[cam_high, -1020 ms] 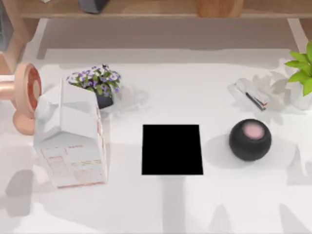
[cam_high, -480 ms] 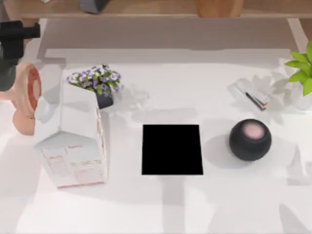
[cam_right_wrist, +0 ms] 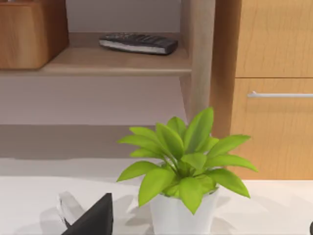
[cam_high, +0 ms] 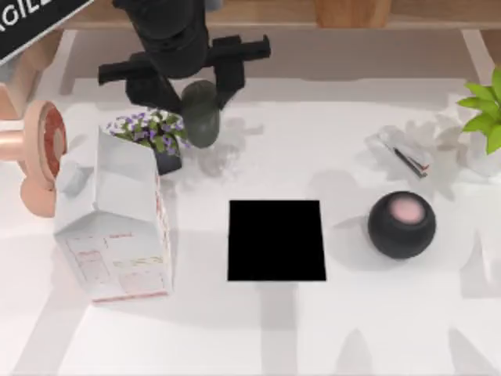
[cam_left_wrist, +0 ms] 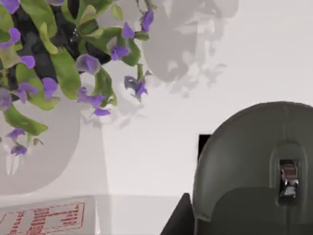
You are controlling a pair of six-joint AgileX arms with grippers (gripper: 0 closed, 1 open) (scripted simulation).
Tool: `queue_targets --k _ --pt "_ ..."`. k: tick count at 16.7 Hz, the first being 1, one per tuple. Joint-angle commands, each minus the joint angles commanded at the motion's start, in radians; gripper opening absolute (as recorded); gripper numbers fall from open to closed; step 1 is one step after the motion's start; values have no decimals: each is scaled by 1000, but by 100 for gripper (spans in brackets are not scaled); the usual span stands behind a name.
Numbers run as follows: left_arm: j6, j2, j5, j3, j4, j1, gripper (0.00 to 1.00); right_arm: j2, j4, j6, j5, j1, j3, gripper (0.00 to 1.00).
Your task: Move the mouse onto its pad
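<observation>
Overhead, left gripper (cam_high: 196,94) grips mouse (cam_high: 201,113); arm lettering "AGILE".

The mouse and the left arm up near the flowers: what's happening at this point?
The left gripper holds the mouse off the table, near the purple flower pot at the back of the table on its left side. The pad lies bare at the middle, between the white carton and the black ball with a pink top. The mouse is not yet on the pad.
</observation>
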State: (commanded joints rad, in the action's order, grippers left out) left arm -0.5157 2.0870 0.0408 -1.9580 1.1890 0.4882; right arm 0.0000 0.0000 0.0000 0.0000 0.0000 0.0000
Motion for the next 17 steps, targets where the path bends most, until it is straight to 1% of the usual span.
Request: queue_targets --k 4,7,17 --pt "-129 156 -22 -50 55 171 0 0 0 0 0 0 0 100" --pt "-180 213 -48 -67 68 239 0 0 0 0 0 0 0 100" --pt "-193 233 -48 -56 57 245 0 0 0 0 0 0 0 100"
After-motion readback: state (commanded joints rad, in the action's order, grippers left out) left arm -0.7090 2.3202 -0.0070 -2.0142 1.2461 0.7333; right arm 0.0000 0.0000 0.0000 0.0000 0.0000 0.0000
